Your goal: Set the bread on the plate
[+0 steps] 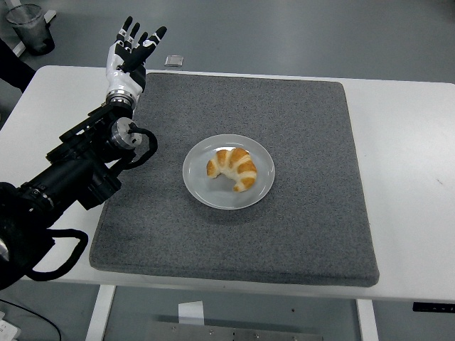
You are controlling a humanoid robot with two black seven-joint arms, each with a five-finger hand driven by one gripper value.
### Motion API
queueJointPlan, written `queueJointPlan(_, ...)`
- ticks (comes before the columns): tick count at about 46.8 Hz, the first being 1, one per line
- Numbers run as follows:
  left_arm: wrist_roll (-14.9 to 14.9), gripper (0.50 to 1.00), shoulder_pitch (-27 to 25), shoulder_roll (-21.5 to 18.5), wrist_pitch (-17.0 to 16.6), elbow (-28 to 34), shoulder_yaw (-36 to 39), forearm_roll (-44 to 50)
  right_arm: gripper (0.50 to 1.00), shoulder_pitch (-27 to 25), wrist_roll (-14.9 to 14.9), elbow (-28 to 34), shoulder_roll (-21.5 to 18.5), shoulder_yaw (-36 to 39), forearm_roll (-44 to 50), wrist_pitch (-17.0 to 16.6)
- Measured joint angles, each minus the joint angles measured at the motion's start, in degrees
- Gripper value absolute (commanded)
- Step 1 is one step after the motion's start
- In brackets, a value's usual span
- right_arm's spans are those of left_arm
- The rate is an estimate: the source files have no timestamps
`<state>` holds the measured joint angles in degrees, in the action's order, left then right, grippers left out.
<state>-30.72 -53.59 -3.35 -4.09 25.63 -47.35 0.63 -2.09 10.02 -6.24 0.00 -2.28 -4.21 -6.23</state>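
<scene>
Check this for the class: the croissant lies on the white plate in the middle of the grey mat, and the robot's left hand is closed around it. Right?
Not quite. The croissant does lie on the white plate on the grey mat, but the head view shows the left hand open, raised far off at the mat's far left corner, holding nothing.

**Single head view, high and looking forward and down**

One camera only, mounted high on the robot's side of the worktop (398, 142). It faces forward and down, so the near edge runs along the bottom and the grey floor (298, 35) fills the top. The whole grey mat (298, 234) fits in frame at middle range. The left arm (71, 177) enters from the left edge. No second view overlaps.
</scene>
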Motion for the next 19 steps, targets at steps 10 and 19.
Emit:
queueJointPlan(10,-0.5,1.000,-1.0,0.6,-0.3,-3.5,-0.9,0.1,0.932,0.0,0.0,0.1,0.0,0.2,-0.2,0.0)
queueJointPlan(19,-0.5,1.000,-1.6,0.6,-0.3,-5.2,-1.2,0.0,0.932,0.0,0.0,0.1,0.0,0.2,-0.2,0.0)
